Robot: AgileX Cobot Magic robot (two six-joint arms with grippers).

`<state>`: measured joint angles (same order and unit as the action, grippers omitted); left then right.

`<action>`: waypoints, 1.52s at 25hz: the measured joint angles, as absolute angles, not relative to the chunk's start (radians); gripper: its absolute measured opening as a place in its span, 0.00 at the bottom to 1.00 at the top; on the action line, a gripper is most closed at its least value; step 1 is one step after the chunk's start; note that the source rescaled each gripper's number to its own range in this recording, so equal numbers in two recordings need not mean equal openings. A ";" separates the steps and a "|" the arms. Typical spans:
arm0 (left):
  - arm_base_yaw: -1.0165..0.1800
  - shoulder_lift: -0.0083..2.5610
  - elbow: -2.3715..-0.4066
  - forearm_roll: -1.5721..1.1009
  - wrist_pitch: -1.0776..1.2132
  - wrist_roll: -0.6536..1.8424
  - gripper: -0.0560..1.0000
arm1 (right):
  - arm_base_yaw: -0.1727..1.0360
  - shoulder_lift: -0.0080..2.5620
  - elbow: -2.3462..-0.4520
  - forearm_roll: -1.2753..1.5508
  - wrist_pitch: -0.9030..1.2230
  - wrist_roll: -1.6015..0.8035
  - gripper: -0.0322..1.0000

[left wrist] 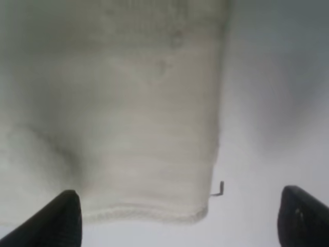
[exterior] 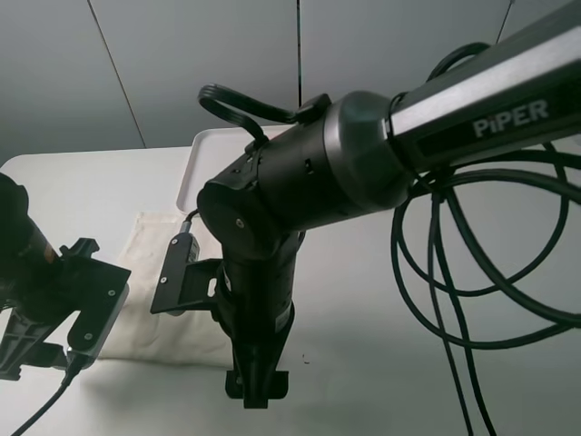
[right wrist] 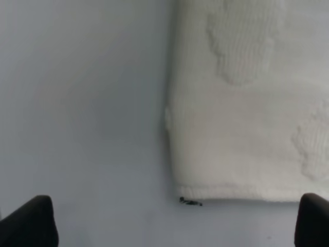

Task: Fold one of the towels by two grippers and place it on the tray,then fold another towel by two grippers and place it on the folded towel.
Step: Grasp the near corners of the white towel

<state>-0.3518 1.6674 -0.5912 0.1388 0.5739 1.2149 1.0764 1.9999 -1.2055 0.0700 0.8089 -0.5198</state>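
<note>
Where it lies flat on the white tabletop (exterior: 82, 182), the cream-white terry towel (right wrist: 247, 128) is seen with a faint embossed pattern, one corner below the left gripper (left wrist: 180, 211), another below the right gripper (right wrist: 177, 206). Both are held with jaws wide apart, clamped on nothing. The flat white rectangular plastic tray (exterior: 207, 150) is set near the towel's far edge.

Cream-white towel (exterior: 141, 272) lying flat, white tray (exterior: 213, 159) just beyond it
</note>
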 joint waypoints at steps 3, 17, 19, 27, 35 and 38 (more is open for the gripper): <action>-0.352 1.703 -0.591 0.139 0.576 1.215 0.99 | 1.076 2.000 -1.212 0.070 0.816 -0.520 1.00; -0.352 1.758 -0.595 0.192 0.580 1.209 0.99 | 1.076 2.000 -1.212 0.074 0.816 -0.534 1.00; -0.352 1.758 -0.595 0.192 0.577 1.208 0.99 | 1.076 2.000 -1.212 0.074 0.809 -0.536 1.00; -0.352 1.758 -0.595 0.192 0.575 1.206 0.99 | 1.076 2.053 -1.214 0.092 0.791 -0.552 1.00; -0.352 1.758 -0.595 0.192 0.575 1.206 0.99 | 1.079 2.103 -1.220 0.093 0.780 -0.554 1.00; -0.352 1.758 -0.595 0.192 0.573 1.206 0.99 | 1.081 2.117 -1.222 0.093 0.760 -0.547 1.00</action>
